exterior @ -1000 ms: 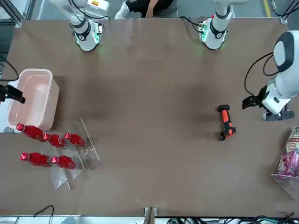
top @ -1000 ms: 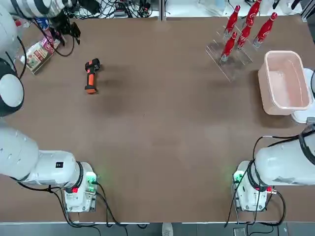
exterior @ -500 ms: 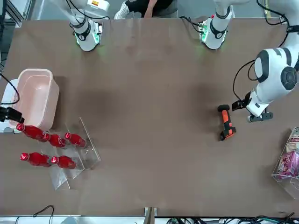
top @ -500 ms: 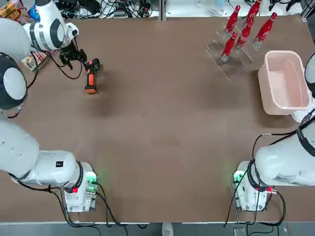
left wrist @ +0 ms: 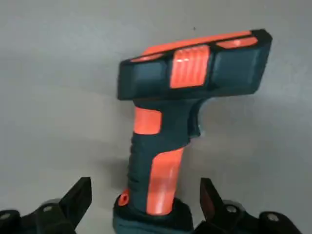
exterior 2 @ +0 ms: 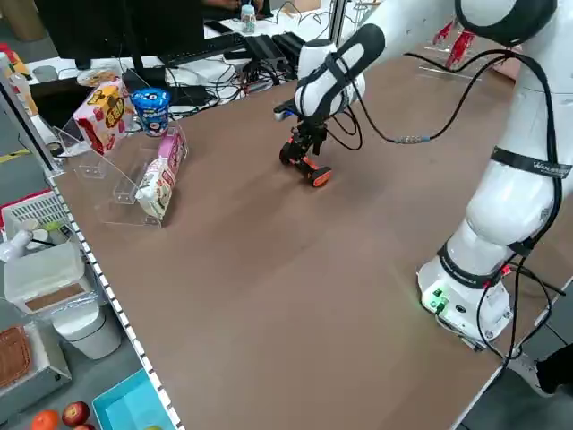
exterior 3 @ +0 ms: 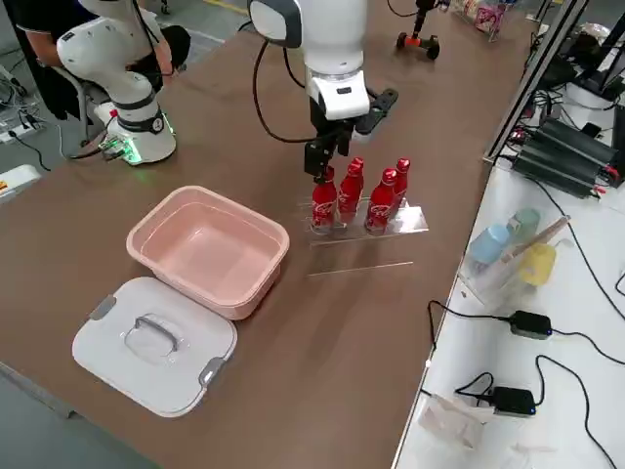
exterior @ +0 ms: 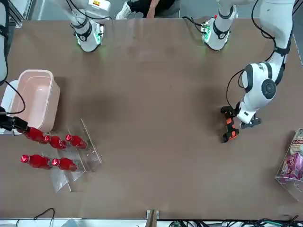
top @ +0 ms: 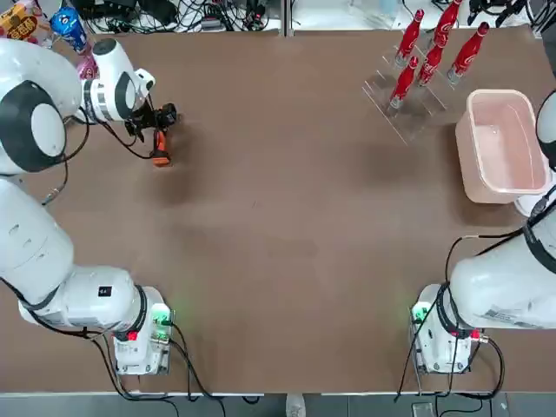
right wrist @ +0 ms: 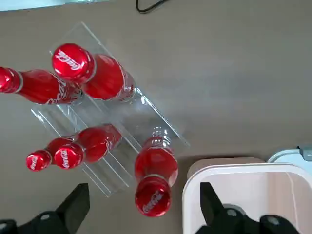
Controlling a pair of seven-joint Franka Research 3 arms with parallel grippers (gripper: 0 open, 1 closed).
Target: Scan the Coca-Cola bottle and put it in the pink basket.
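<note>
Coca-Cola bottle (right wrist: 153,181) racked beneath open right pincer (right wrist: 141,204), pink basket (right wrist: 229,190) beside

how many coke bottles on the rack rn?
5, all upright in the clear rack next to the pink basket: Coca-Cola bottles at and. None looks hidden.

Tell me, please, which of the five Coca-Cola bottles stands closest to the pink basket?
The Coca-Cola bottle at the rack's corner beside the pink basket; the other four bottles stand farther back. The right gripper, open, is right above it.
</note>
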